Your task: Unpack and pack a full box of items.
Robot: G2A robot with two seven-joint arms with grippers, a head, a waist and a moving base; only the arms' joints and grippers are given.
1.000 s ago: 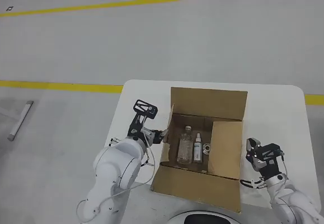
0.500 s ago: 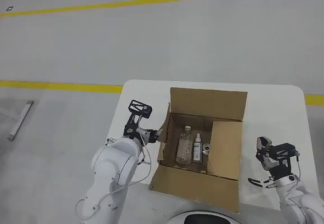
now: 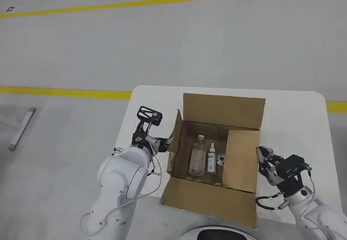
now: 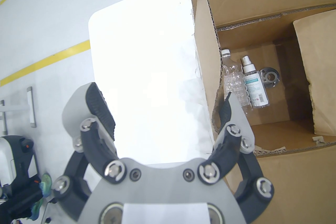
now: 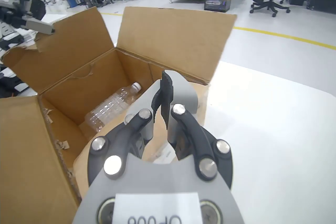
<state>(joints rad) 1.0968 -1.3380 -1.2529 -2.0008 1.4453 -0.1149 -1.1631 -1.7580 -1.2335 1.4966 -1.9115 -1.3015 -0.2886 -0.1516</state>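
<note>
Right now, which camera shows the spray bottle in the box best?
The left wrist view: the spray bottle lies whole and large on the box floor, between the clear bottle and a metal ring. The top view shows it whole, but tiny. In the right wrist view the right tool stands in front of that spot.

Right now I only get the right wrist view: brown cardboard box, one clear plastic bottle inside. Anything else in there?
Observer: Yes. A white spray bottle lies beside the clear plastic bottle, and a small grey metal ring lies beside that.
Operator: Left side open or shut?
Observer: Open fingers. The left gripper sits at the raised left flap of the brown cardboard box.
Operator: And my side, from above?
Observer: The top view puts the right gripper at the outer edge of the right flap, which leans inward over the box opening.
</note>
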